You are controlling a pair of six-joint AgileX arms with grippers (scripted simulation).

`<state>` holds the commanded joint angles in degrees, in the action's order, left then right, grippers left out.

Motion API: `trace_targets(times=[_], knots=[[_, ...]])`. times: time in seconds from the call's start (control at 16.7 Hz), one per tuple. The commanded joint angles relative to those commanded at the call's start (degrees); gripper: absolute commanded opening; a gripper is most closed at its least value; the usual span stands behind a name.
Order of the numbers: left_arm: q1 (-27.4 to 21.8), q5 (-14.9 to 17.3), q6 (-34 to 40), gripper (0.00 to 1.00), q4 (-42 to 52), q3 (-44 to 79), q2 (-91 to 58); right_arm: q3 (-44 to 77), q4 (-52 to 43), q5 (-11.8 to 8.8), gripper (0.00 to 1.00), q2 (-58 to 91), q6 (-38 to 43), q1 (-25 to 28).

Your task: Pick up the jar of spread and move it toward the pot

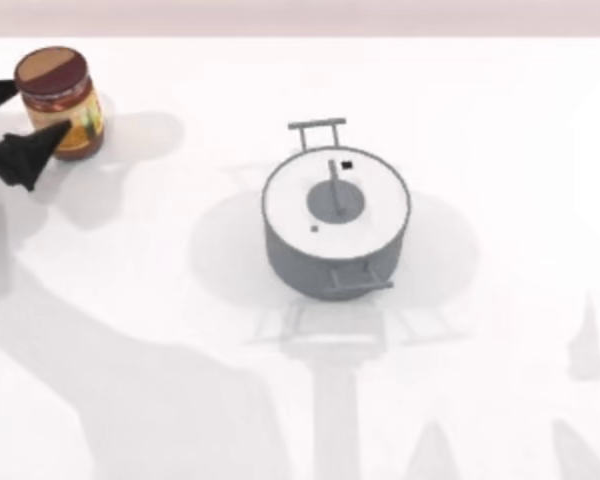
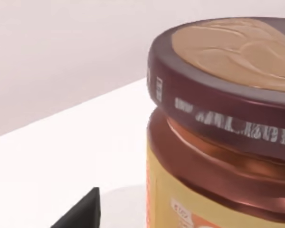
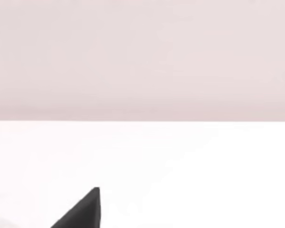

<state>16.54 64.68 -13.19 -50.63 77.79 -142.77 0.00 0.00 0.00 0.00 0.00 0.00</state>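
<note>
The jar of spread (image 1: 62, 104), with a dark red and tan lid and an orange-yellow label, stands at the table's far left back corner. My left gripper (image 1: 38, 110) is open around it, one black finger on each side of the jar. In the left wrist view the jar (image 2: 218, 142) fills the right half of the frame, and one finger (image 2: 83, 211) stands clear of its side; the other finger is hidden. The grey pot (image 1: 336, 215), with its white lid, centre knob and two bar handles, sits at mid table, far to the right of the jar. Only one finger (image 3: 85, 209) of the right gripper shows, over bare table.
Arm shadows fall across the white table (image 1: 500, 120) at the front and right. The table's back edge runs close behind the jar.
</note>
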Motion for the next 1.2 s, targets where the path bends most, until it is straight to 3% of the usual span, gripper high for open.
trace_targets(times=[0.3, 0.54, 1.2], knots=[[-3.87, -3.74, 2.1, 1.0, 0.18, 5.4, -3.32, 0.0, 0.0, 0.0, 1.0, 0.0, 0.0, 0.0], [-4.01, -3.88, 2.17, 1.0, 0.19, 5.6, -3.44, 0.0, 0.0, 0.0, 1.0, 0.0, 0.0, 0.0], [-4.01, -3.88, 2.17, 0.17, 0.19, 5.6, -3.44, 0.0, 0.0, 0.0, 1.0, 0.0, 0.0, 0.0]])
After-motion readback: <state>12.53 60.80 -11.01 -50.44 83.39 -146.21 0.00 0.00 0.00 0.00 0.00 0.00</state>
